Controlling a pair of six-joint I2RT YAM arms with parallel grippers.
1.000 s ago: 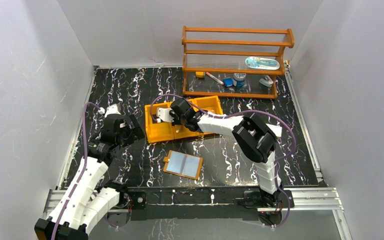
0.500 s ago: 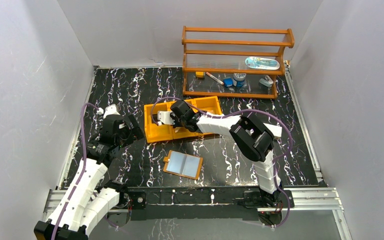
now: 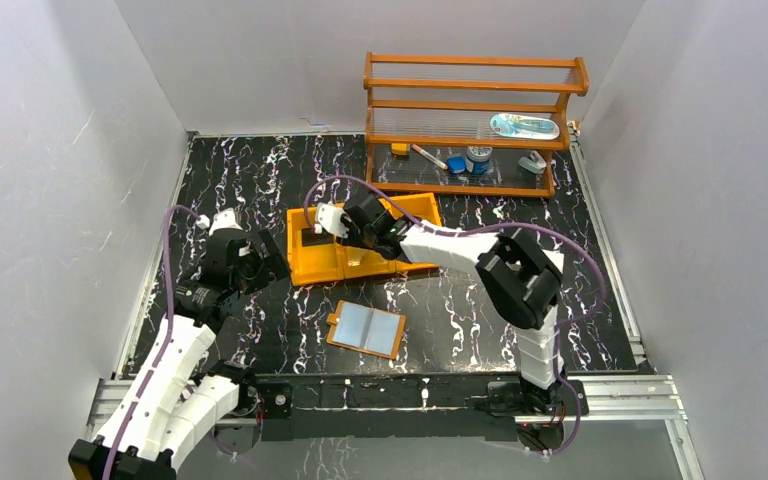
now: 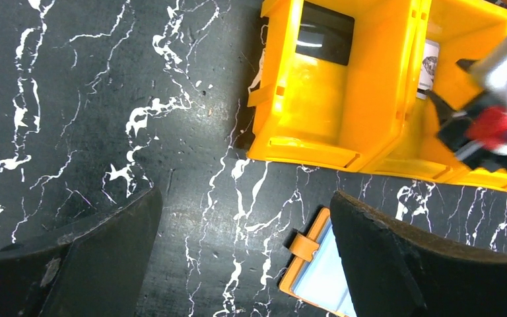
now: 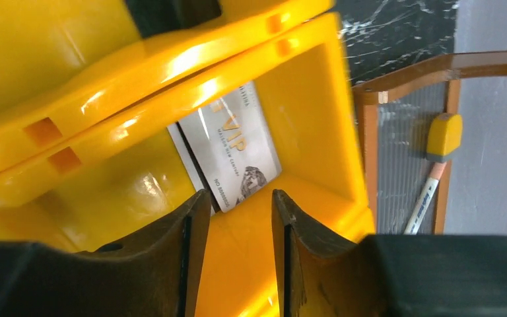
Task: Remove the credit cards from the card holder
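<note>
Step — drop-off: credit card [image 5: 234,155] lies in orange tray [image 5: 317,112] under right gripper [image 5: 239,198], jaws parted, empty | left gripper [image 4: 244,198] spread wide | Next — reach card holder [image 3: 365,329].

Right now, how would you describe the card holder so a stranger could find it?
Start at the black marbled table and find the orange tray near its middle. Just below it in the top view lies the card holder, open and flat. Its pale blue inside and small side tab set it apart.
</note>
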